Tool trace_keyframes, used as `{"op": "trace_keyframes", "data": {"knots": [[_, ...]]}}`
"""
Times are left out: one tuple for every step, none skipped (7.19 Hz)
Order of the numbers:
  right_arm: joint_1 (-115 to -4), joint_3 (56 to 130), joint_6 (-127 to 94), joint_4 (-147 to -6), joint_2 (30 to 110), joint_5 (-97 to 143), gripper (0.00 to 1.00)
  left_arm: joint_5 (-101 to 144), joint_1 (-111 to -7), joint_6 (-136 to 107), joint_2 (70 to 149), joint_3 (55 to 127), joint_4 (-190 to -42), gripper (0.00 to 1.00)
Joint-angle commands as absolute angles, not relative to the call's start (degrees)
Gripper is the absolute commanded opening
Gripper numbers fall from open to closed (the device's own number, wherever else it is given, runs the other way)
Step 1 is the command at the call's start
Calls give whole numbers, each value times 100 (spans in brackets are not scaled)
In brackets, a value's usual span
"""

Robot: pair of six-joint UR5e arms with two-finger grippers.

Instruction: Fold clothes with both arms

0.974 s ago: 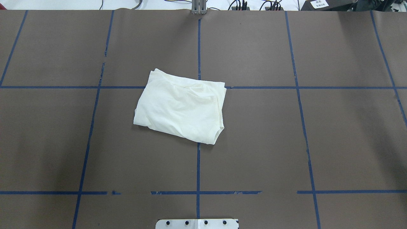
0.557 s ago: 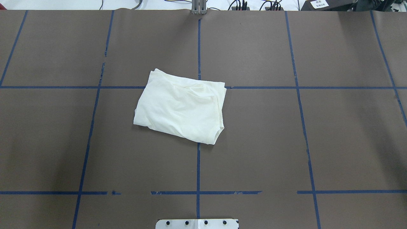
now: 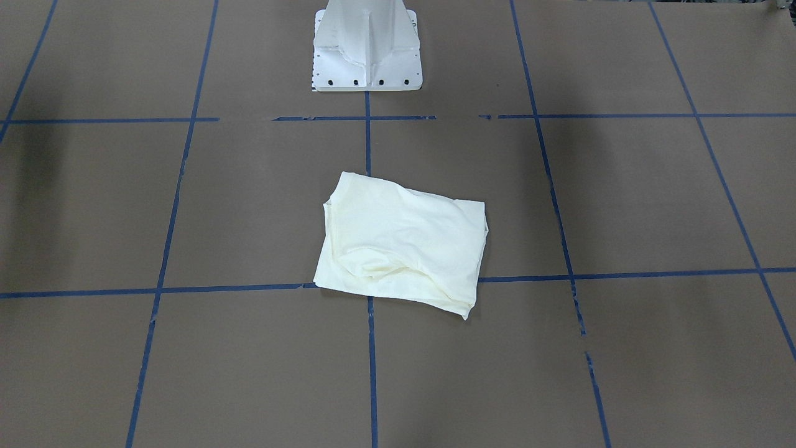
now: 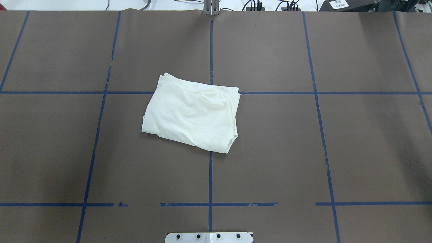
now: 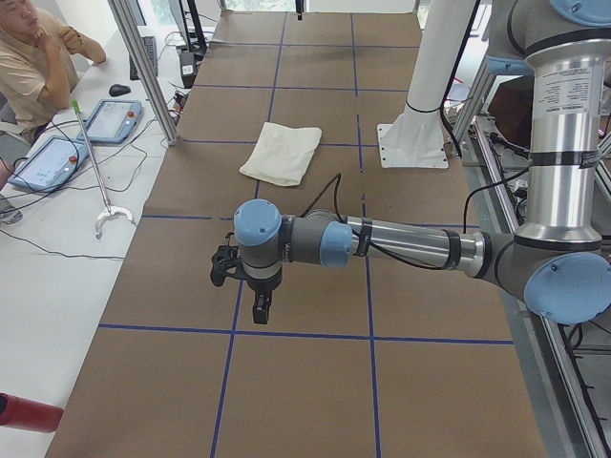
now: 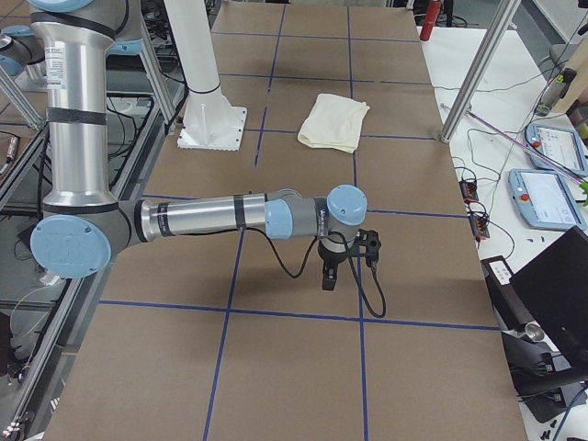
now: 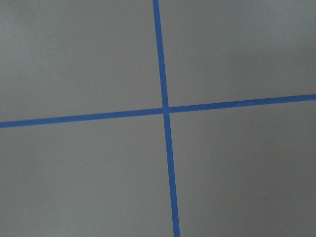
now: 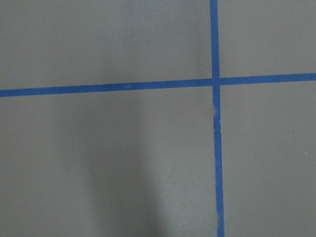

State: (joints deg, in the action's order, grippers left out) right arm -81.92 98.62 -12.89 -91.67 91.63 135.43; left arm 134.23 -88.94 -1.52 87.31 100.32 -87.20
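Cream shirt [image 4: 190, 113] folded at the middle of the table [image 4: 371, 152], arms held clear.
The shirt is laid plain side up as a rumpled, skewed rectangle across a crossing of blue tape lines [image 4: 210, 175]; the left arm [image 5: 410, 243] and right arm [image 6: 202, 216] are raised over the table's opposite sides, well apart from it.

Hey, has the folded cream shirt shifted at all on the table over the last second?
No. In the overhead view the shirt keeps its right corner on the same horizontal blue tape line, and its outline is unchanged.
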Motion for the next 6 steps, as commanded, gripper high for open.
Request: {"op": "trace_keyframes", "data": {"knots": [[-8191,9844,-1292,-9167,9150,13535,100,13438,-8895,-141,8693,10081,-8631,100],[-8191,9844,-1292,-9167,9141,13535,100,13465,-8895,-132,8701,10098,-8648,100],[-8191,9870,-1292,-9176,9158,13579,100,13474,-8886,-141,8736,10099,-8657,100],[-8191,9888,-1283,-9176,9158,13623,100,13482,-8877,-141,8745,10099,-8649,100],[-8191,9870,-1283,-9176,9150,13675,100,13482,-8886,-141,8745,10125,-8640,100],[-8200,9879,-1283,-9176,9149,13702,100,13482,-8886,-141,8771,10125,-8640,100]]}}
